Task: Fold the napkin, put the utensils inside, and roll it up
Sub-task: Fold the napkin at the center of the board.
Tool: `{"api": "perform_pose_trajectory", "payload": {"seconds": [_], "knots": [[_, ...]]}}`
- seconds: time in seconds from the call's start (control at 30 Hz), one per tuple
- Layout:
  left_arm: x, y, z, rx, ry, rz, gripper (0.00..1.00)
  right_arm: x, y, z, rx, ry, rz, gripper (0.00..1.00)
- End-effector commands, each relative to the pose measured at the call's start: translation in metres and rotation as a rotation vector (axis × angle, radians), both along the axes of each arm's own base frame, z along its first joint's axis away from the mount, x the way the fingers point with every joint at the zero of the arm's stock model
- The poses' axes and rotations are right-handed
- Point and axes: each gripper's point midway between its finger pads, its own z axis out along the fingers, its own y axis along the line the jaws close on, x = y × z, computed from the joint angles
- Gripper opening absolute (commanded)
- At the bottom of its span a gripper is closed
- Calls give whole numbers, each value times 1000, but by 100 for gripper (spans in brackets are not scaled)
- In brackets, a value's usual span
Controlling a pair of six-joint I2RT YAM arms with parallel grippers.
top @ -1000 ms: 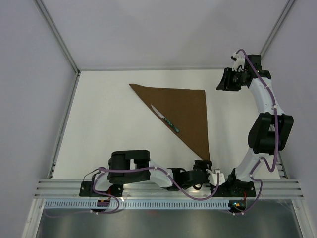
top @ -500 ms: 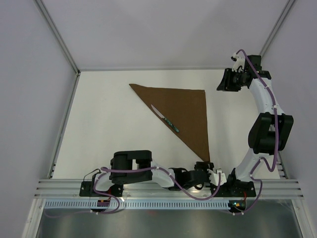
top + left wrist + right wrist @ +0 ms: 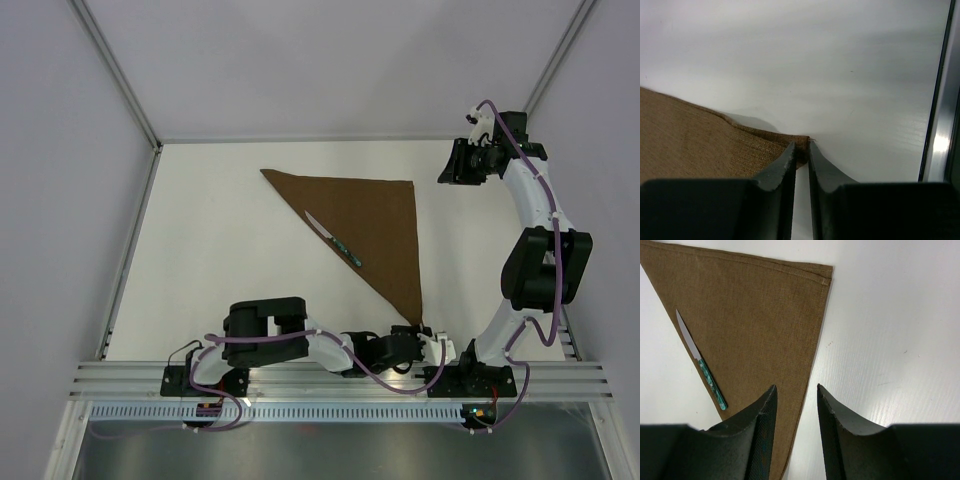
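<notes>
Napkin (image 3: 375,220), near corner between tips of left tool (image 3: 801,149), knife (image 3: 333,240) on top

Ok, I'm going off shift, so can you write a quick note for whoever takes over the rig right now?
Left claw: pinched on the near corner of the napkin.
Right claw: open, empty, hovering beside the far right corner.
The napkin is folded into a triangle and lies flat. The knife lies along its long edge.
Done: fold, knife set down.
Left: roll it up.
</notes>
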Motion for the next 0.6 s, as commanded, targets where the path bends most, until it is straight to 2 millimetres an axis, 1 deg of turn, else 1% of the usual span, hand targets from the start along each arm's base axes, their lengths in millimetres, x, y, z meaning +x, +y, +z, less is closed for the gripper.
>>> {"api": "perform_pose_trajectory", "payload": {"seconds": [0.0, 0.17, 0.23, 0.4, 0.53, 0.57], "knots": [[0, -11, 5, -28, 30, -12, 19, 3, -2, 10, 6, -32, -17, 43], [-1, -12, 7, -33, 38, -19, 8, 3, -3, 8, 3, -27, -20, 43], [-2, -13, 10, -40, 39, -21, 3, 4, -3, 9, 3, -30, -20, 43], [-3, -16, 22, -65, 54, -26, 2, 4, -3, 8, 2, -30, -21, 43], [-4, -18, 36, -99, 85, -32, 2, 4, -3, 8, 0, -28, -21, 43], [-1, -18, 38, -105, 91, -27, 2, 4, -3, 8, 1, -28, -22, 43]]}}
